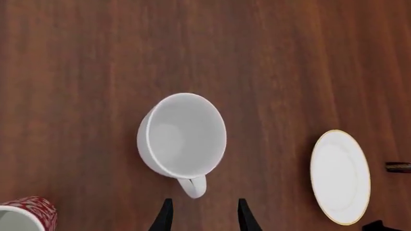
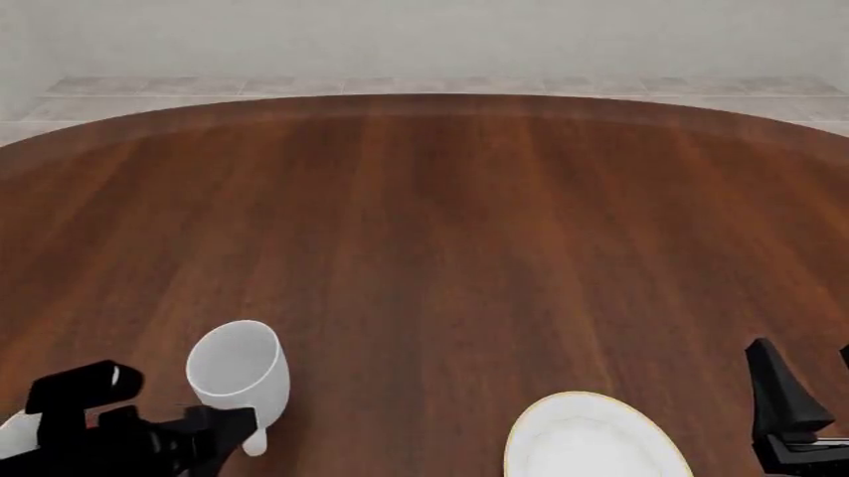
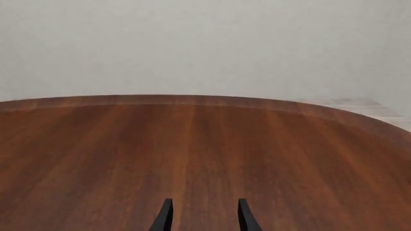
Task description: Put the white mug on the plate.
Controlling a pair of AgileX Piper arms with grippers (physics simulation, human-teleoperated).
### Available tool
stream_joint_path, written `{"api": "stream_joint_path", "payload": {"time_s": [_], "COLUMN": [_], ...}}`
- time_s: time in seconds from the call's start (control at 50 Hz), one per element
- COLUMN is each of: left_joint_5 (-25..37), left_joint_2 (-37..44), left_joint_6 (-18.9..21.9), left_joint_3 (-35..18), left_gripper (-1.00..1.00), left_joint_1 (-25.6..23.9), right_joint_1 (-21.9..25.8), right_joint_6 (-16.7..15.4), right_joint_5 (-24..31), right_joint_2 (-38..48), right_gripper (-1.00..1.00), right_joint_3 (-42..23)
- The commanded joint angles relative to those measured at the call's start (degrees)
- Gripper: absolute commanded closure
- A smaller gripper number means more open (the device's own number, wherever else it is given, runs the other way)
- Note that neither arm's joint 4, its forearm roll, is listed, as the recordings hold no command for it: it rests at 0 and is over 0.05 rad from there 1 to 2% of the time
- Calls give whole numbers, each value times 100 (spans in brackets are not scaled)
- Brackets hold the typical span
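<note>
— Where is the white mug [image 2: 239, 373]?
— It stands upright on the brown tabletop [image 2: 451, 229], near the front left. Its little handle points at the left claw [image 1: 204, 214].
— Is that claw holding it?
— No. Its two fingers are spread apart, just behind the handle, not touching.
— And the plate [image 2: 591, 442]?
— It lies flat, off to the mug's right.
— The right claw [image 3: 204, 214]?
— Spread apart too, over bare wood.
— Anything else?
— A red-and-white cup [image 1: 26, 214] beside the left claw.

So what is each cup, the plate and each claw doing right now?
Glossy white mug: upright, empty, on the table.
Round gold-rimmed white plate: flat, bare.
Red-and-white patterned cup: upright.
Left claw: open, above the mug's handle.
Right claw: open, holding nothing.
</note>
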Motion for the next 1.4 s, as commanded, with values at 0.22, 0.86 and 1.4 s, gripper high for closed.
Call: {"api": "stream_joint_path", "payload": {"time_s": [0.22,0.86,1.4], "left_joint_5": [-887,-2023,-2370], "left_joint_2": [707,1733,2035], "left_joint_6": [-74,-188,-277], "left_joint_3": [233,532,680], "left_gripper": [-100,-100,-100], "left_joint_1": [-30,-76,-160], "right_joint_1": [1,0,1], "right_joint_6": [-1,1,0], "right_joint_5": [0,0,0], "right_joint_2": [0,1,0], "right_gripper": [-100,-100,-100], "right_joint_3": [0,0,0]}}
